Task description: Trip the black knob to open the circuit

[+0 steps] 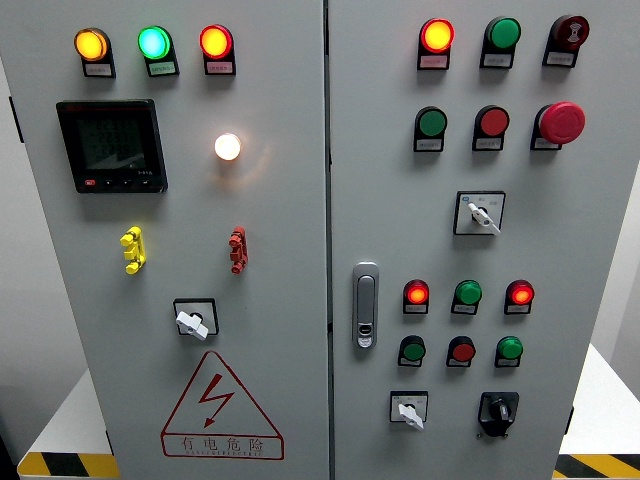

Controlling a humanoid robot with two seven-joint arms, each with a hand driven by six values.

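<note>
At about five o'clock on the right cabinet door, the black knob is seen, just right of a white switch. Neither hand is shown, so finger state cannot be told. A door handle is mounted at nine o'clock.

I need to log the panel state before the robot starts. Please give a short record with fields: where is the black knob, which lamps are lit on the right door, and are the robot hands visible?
black knob: bottom right of the right door, to the right of a white selector switch
lit lamps on right door: red lamp at top left; two red lamps in the row above the lower buttons
unlit between them: green lamp
door handle: left edge of the right door
robot hands: none in view
</note>
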